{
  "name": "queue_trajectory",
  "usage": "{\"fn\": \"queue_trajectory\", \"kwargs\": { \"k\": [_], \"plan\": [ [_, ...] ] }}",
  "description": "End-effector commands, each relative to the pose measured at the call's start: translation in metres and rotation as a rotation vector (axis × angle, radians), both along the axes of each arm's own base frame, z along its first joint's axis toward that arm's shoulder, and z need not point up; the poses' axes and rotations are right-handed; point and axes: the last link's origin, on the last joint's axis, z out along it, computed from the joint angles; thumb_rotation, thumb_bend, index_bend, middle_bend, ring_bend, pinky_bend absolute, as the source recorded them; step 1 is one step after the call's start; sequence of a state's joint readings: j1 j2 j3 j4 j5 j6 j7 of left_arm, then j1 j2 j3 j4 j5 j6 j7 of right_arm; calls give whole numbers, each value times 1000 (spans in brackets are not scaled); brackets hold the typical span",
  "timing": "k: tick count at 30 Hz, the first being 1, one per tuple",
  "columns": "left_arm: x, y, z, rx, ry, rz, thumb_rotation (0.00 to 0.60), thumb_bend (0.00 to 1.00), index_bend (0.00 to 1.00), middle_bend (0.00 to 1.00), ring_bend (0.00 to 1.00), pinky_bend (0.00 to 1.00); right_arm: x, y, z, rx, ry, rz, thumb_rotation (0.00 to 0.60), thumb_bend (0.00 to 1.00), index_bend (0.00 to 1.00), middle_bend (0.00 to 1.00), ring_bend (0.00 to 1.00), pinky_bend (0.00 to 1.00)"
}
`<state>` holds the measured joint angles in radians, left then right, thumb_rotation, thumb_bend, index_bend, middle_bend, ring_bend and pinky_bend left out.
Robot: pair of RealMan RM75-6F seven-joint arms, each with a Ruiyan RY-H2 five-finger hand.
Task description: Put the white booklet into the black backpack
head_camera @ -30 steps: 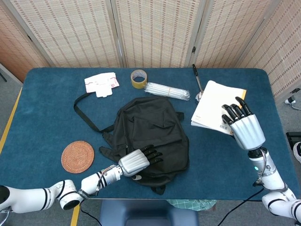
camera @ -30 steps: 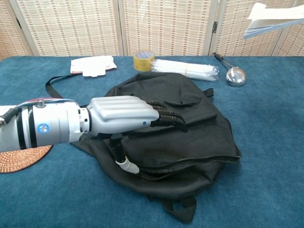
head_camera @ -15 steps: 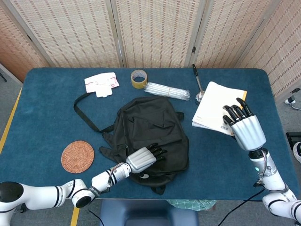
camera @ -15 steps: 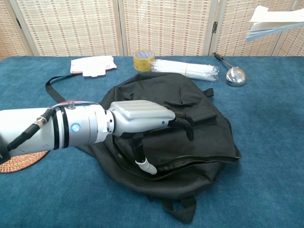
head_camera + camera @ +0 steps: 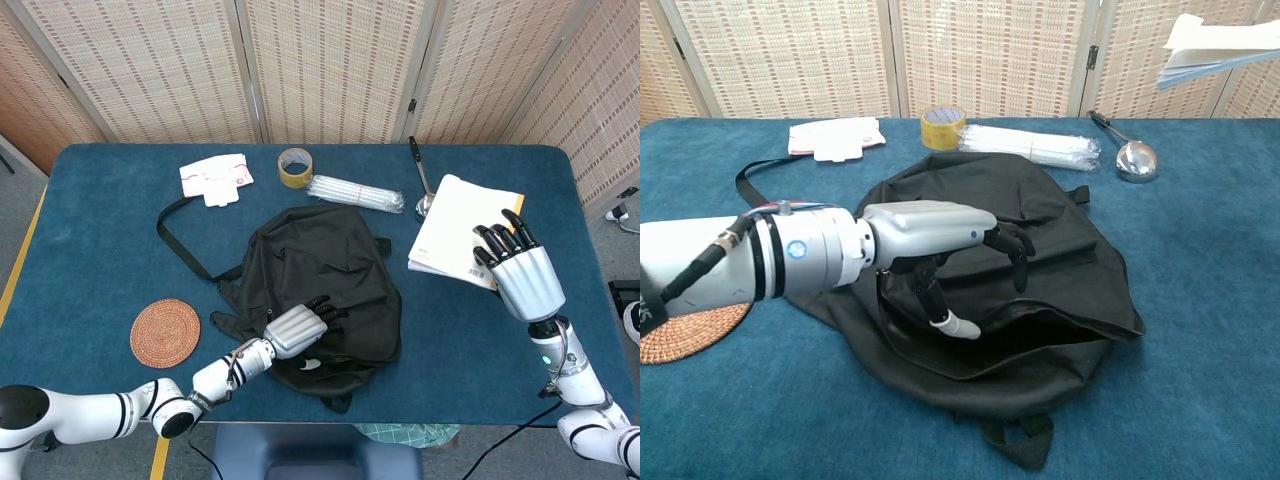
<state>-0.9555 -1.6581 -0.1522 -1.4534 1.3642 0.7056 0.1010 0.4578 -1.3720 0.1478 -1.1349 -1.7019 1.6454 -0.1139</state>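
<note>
The left hand (image 5: 940, 240) is nearest. Its fingers (image 5: 1012, 252) curl down onto the top flap of the black backpack (image 5: 320, 285) and hold the cloth, and a dark gap shows along the bag's near edge. The backpack lies flat in the middle of the blue table (image 5: 90, 260). A round woven mat (image 5: 165, 332) lies to its left. The right hand (image 5: 520, 272) grips the white booklet (image 5: 458, 228) by its edge and holds it up in the air, well apart from the bag. Far back lie a spoon (image 5: 1136, 158), a bundle of clear sticks (image 5: 1030, 145), a tape roll (image 5: 943, 127) and a white packet (image 5: 835, 137).
</note>
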Motion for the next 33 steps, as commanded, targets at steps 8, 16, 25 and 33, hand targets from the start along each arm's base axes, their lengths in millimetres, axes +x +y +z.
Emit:
{"fn": "queue_trajectory", "kwargs": {
  "k": [8, 16, 25, 33],
  "plan": [
    [-4, 4, -8, 6, -58, 78, 600, 365, 600, 264, 252, 70, -2, 2, -1, 5, -6, -3, 600, 578, 716, 390, 371, 216],
    [-8, 7, -9, 11, -127, 171, 600, 417, 666, 323, 307, 98, -5, 5, -4, 16, -28, -2, 600, 578, 716, 390, 371, 216],
    [-6, 29, 17, 66, -204, 244, 600, 436, 642, 323, 304, 94, 14, 20, -2, 46, -105, 129, 600, 582, 716, 390, 372, 216],
    [-5, 67, 45, 146, -251, 329, 600, 439, 613, 323, 292, 90, 36, 42, -6, 132, -192, 269, 600, 587, 716, 390, 383, 217]
  ]
}}
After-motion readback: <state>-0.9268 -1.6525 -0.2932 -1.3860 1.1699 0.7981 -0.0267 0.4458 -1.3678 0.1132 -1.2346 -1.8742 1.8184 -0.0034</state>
